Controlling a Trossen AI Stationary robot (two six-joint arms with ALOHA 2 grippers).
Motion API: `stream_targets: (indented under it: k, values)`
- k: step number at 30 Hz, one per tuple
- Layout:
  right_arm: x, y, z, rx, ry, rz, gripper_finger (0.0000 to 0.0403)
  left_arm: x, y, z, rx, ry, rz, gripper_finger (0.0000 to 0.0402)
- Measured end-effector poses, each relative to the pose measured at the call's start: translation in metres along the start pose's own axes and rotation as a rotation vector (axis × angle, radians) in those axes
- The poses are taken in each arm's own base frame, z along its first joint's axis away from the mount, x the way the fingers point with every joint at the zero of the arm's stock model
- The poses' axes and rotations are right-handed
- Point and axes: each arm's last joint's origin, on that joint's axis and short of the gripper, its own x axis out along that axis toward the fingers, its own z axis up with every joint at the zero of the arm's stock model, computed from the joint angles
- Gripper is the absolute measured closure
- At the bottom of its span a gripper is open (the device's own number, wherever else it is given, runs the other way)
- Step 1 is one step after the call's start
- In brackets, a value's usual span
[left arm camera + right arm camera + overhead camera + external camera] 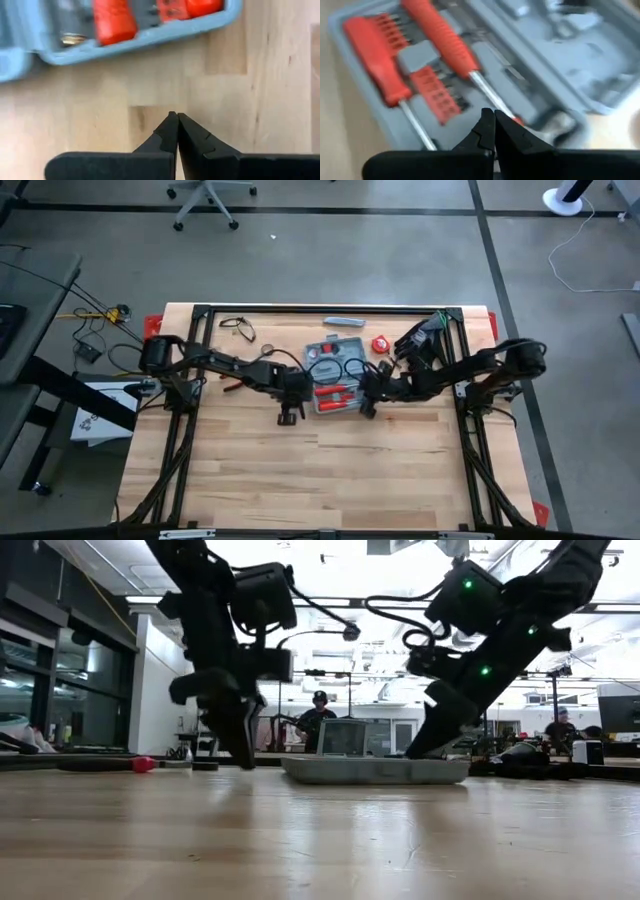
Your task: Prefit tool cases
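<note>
Case (335, 375): lay open mid-table, contents blurred; left tool (288, 416) clenched beside its near-left corner, right tool (367, 408) clenched over its right edge, both empty.

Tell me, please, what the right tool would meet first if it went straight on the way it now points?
Probably the open tool case: the shut right tool points at its red-handled screwdrivers, though depth is unclear.

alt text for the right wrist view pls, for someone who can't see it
The right gripper, fingers shut, hovers over the open blue-grey tool case. Two red-handled screwdrivers and a red rack of bits lie in its moulded tray, and the picture is motion-blurred.
</note>
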Motion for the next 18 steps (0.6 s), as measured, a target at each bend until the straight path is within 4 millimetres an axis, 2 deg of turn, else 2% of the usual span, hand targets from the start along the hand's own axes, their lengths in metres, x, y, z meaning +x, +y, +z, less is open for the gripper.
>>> stream_targets:
  k: [7, 18]
  values:
    - [-0.015, -0.005, 0.006, 0.002, -0.015, -0.028, 0.0403, -0.008, 0.002, 0.007, 0.004, -0.074, 0.075, 0.0401]
    - [-0.013, -0.015, -0.003, 0.034, 0.105, -0.046, 0.0403, -0.013, 0.007, 0.026, 0.054, -0.267, 0.154, 0.0401]
